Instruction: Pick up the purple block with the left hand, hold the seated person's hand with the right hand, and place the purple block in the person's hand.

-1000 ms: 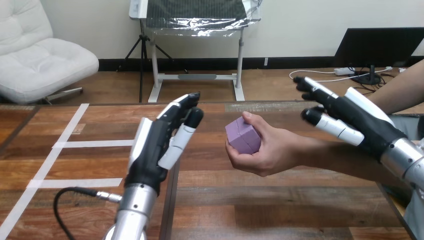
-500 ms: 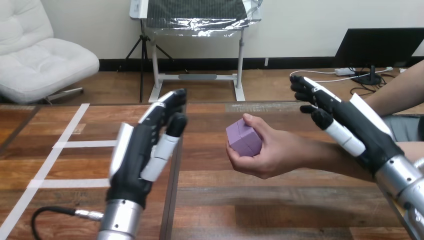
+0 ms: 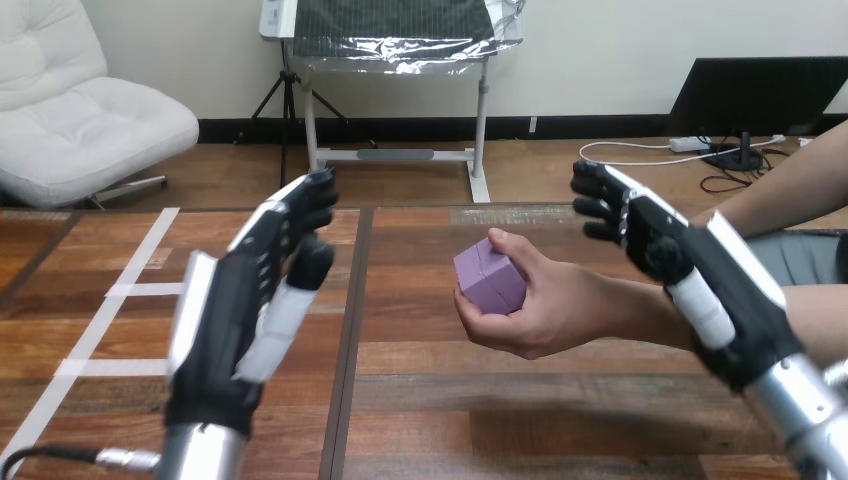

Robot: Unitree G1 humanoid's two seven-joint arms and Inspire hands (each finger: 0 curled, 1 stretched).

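Observation:
The purple block (image 3: 489, 277) lies in the person's hand (image 3: 535, 305), whose fingers and thumb curl round it above the middle of the table. My left hand (image 3: 235, 315) is raised well to the left of the block, open, with straight fingers and nothing in it. My right hand (image 3: 690, 275) hangs open above the person's wrist and forearm, apart from them, its fingers pointing left and away.
The wooden table (image 3: 500, 400) spreads below both hands. White tape lines (image 3: 120, 290) mark its left part. The person's forearm (image 3: 700, 320) comes in from the right edge.
My left hand has drawn back to the left and toward me, away from the block. My right hand has shifted nearer and higher over the person's forearm. The person's hand and block stay put.

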